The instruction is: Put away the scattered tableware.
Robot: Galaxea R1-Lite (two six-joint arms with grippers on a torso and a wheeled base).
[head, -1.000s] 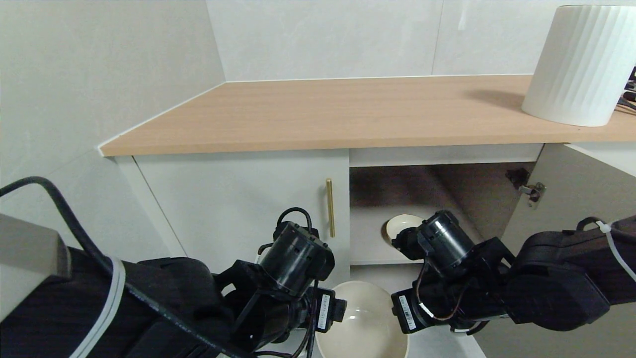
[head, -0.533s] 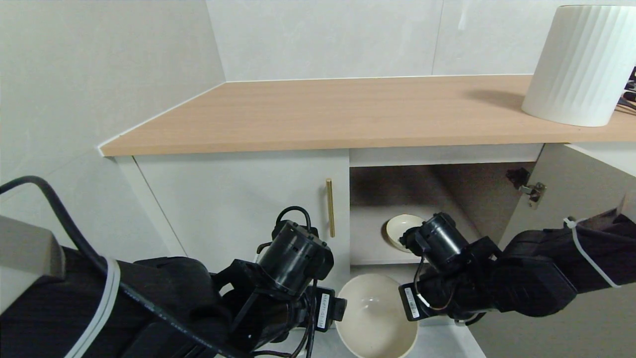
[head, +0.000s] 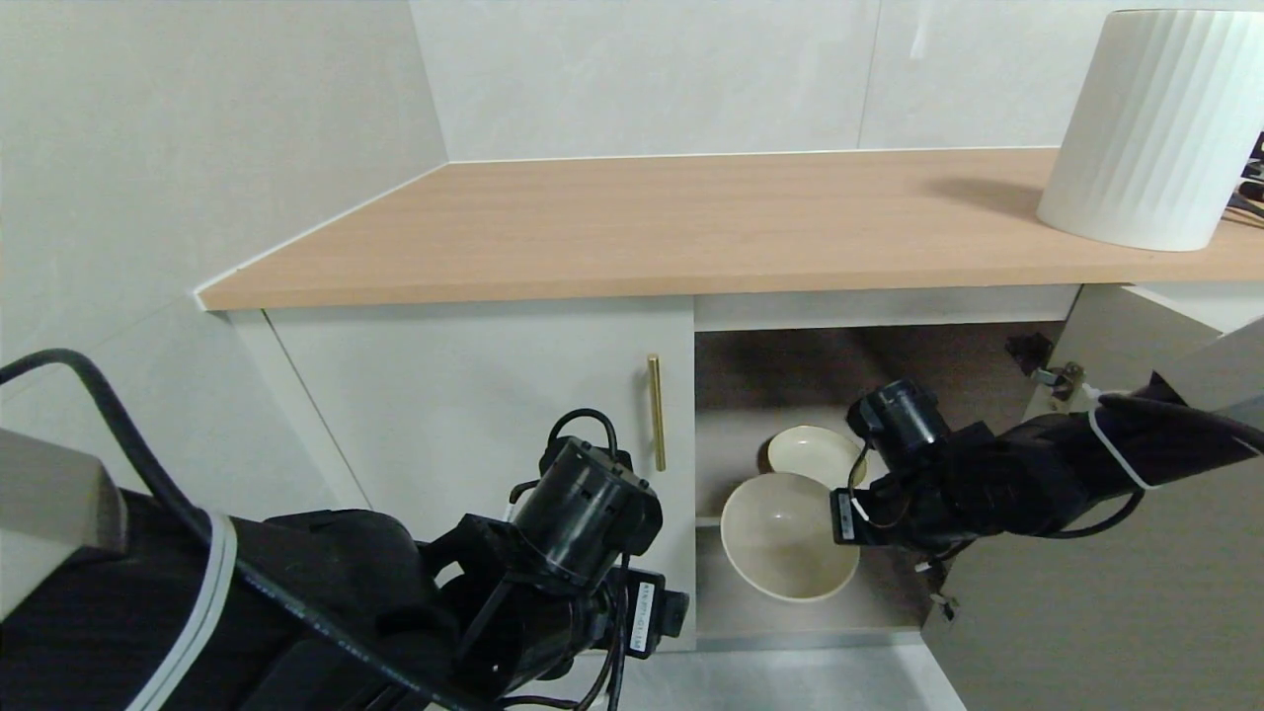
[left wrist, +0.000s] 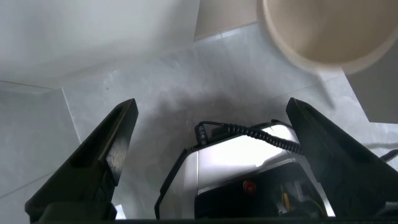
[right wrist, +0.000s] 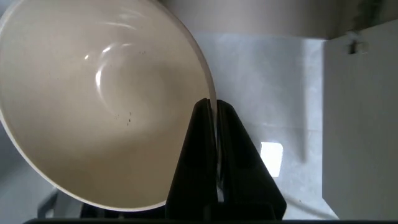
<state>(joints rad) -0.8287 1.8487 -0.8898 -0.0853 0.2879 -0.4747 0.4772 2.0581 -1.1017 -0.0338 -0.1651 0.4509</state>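
Two bowls for you to watch. Your cabinet (head: 474, 395) stands with its right-hand door swung open. The bigger cream bowl (head: 785, 538) hangs tilted at the cabinet's open mouth, its rim pinched in your right gripper (right wrist: 216, 155). The smaller bowl (head: 812, 452) sits deeper inside the cabinet. Your left gripper (left wrist: 211, 115) hangs spread wide and empty, low before the cabinet's shut door.

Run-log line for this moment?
right gripper: shut on cream bowl rim, at open cabinet | small bowl: inside cabinet | left gripper: open, empty
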